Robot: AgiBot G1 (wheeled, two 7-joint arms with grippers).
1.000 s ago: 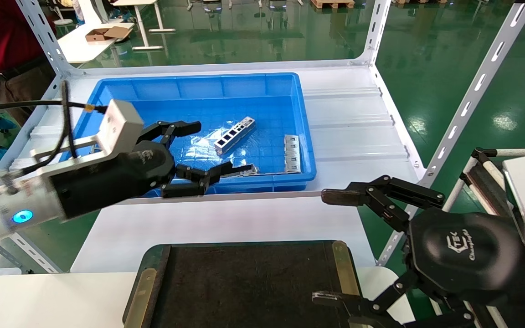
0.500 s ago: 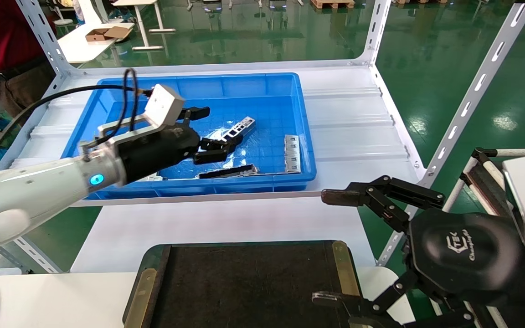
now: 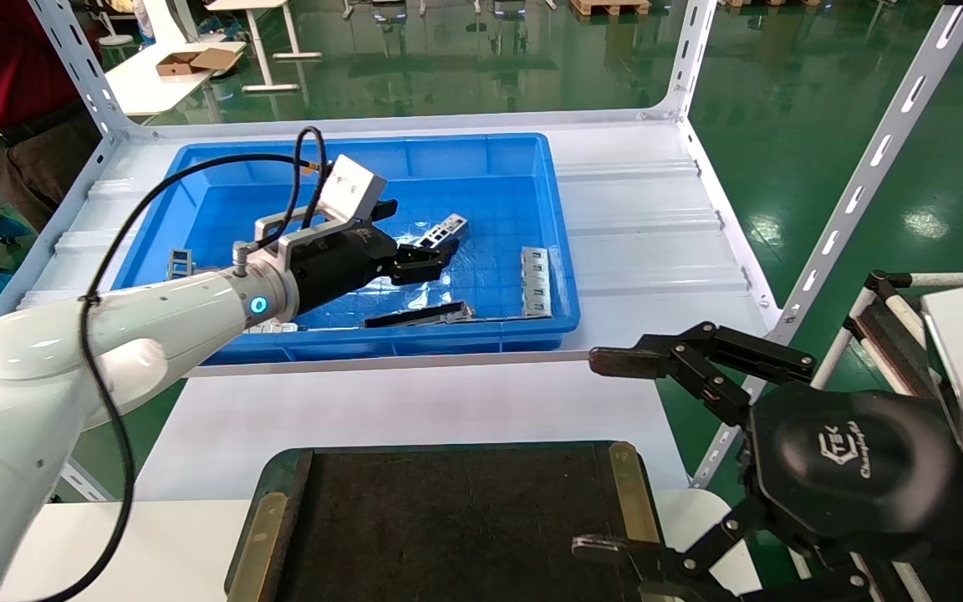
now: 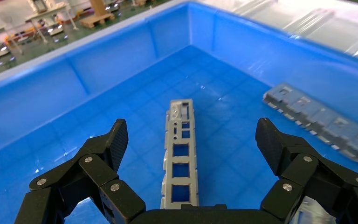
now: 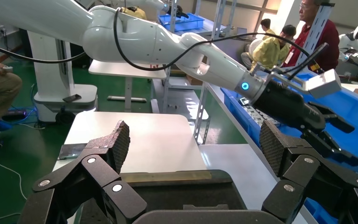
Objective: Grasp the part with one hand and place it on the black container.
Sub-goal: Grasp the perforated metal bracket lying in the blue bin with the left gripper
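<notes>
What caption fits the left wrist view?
Open black left gripper straddling the narrow silver-grey windowed metal bar on the deep blue plastic bin floor.

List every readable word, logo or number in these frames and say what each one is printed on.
"TEK": pale logo on the palm of the right pincer, parked beside the black container.
A line of script under that logo: too blurred to read.
No text shows on the left pincer, the part or the blue bin.

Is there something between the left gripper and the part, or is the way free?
Nothing visible is in the way. The left gripper is open, and the part lies between its fingers on the blue bin floor.
</notes>
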